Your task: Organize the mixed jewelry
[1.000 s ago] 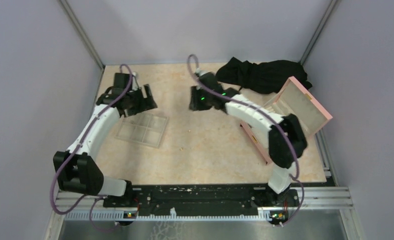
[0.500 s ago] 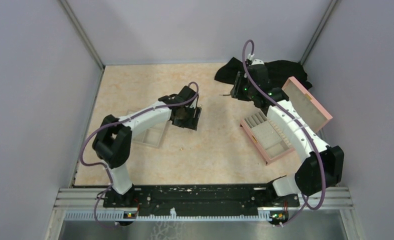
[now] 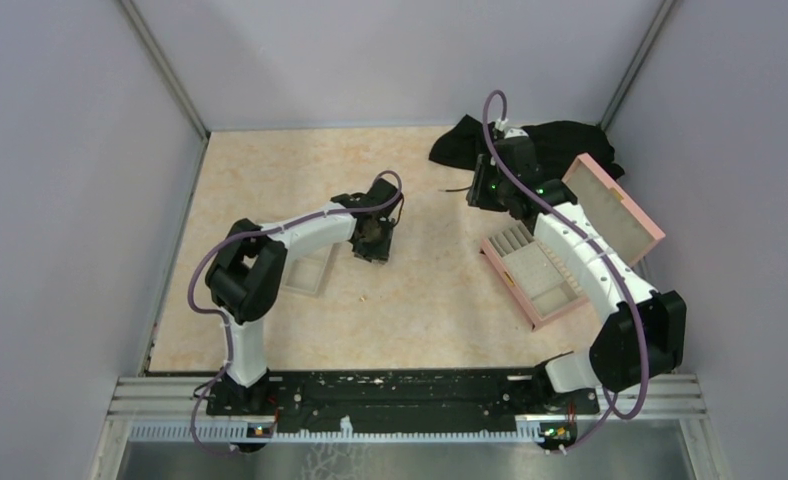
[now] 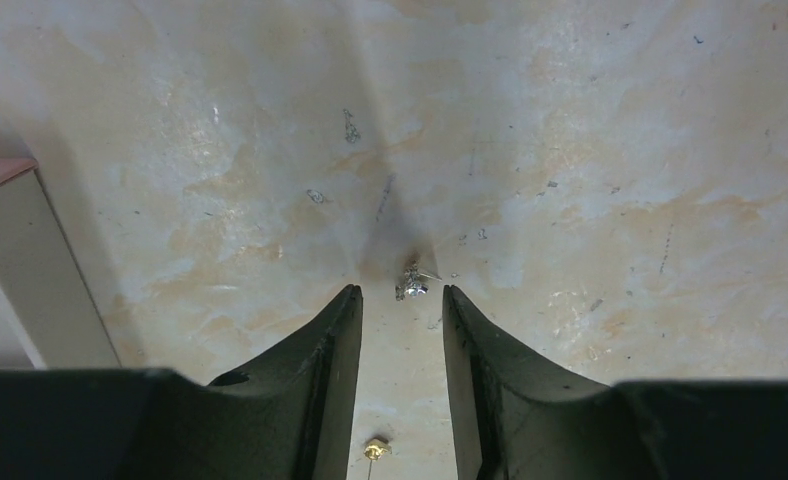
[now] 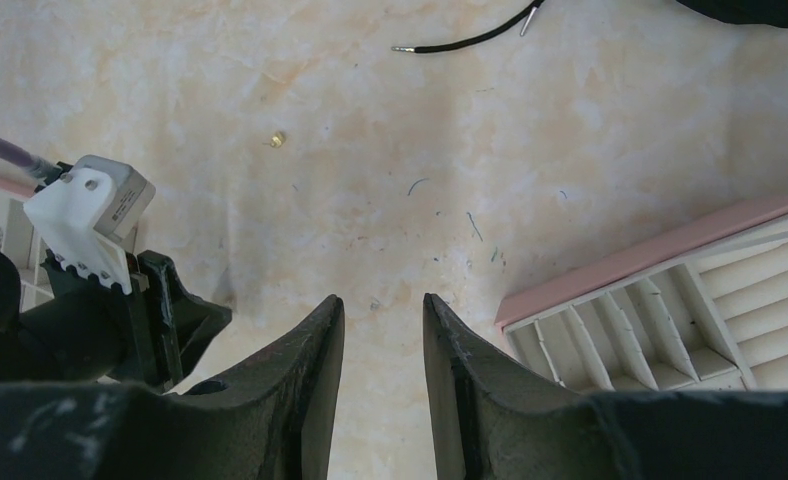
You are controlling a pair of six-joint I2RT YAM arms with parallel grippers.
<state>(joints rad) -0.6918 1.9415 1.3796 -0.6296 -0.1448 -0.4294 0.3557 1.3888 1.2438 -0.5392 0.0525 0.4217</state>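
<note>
Since half a second ago the left gripper [image 3: 374,243] has edged slightly right at mid-frame of the top view. Its jaws stand open and empty, with a silvery jewelry piece [image 4: 411,281] just beyond the tips at the wrist view's centre and a gold piece [image 4: 375,447] at bottom centre. The right gripper [image 5: 380,305], likewise open and empty, hangs upper right near the pink box [image 3: 530,275].
</note>
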